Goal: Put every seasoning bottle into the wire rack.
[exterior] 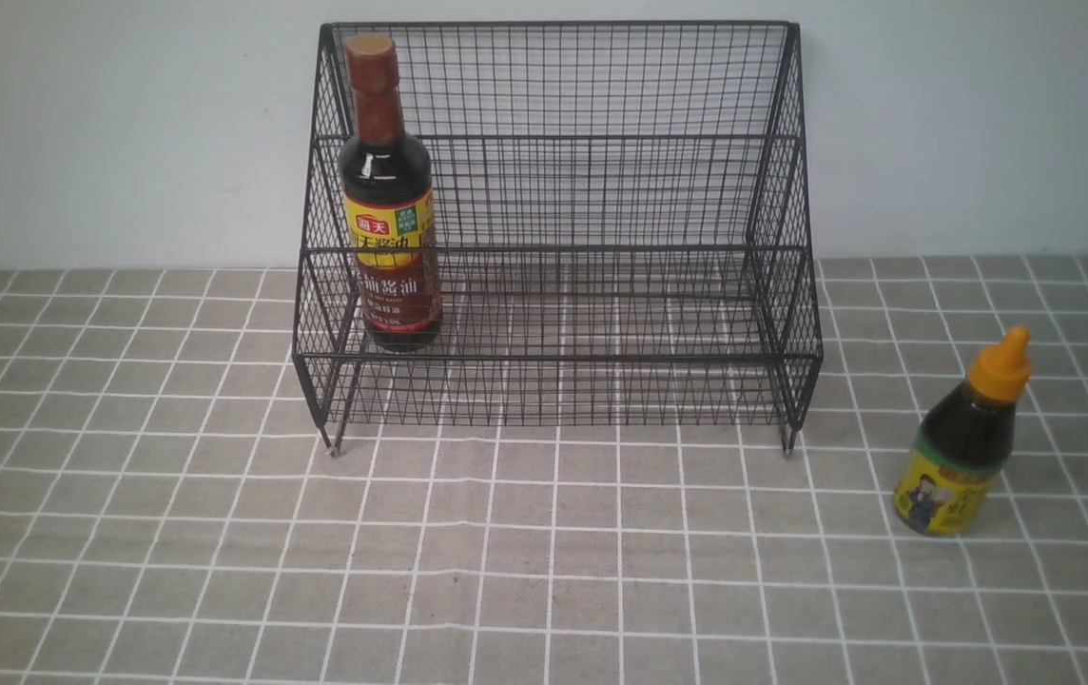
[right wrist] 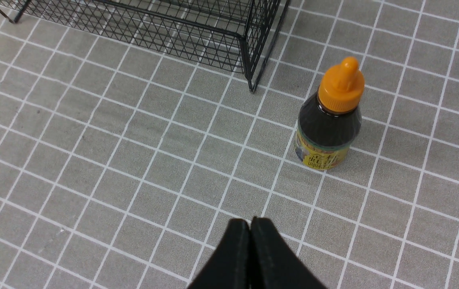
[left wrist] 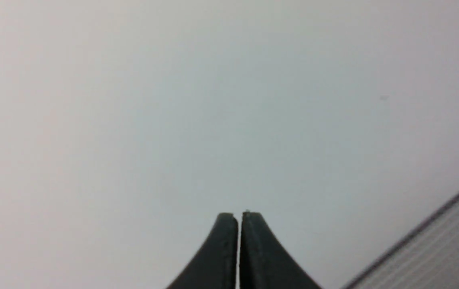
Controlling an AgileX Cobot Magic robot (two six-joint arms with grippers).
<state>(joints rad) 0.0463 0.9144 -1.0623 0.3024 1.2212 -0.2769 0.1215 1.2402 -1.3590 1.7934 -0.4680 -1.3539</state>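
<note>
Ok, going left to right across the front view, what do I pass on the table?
Black wire rack, the brown-capped soy sauce bottle standing in its left end → orange-capped sauce bottle on the checked cloth.

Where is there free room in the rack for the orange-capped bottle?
Lower tier of the wire rack is bare from the tall bottle at its left end across to the right wall; upper tier bare except at the left end, where the same bottle rises. Only the left end is crowded; orange-capped bottle stands clear of the rack's right foot.

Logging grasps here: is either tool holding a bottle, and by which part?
Nothing is held. The left tool and right tool are both shut and empty; the orange-capped bottle stands free.
</note>
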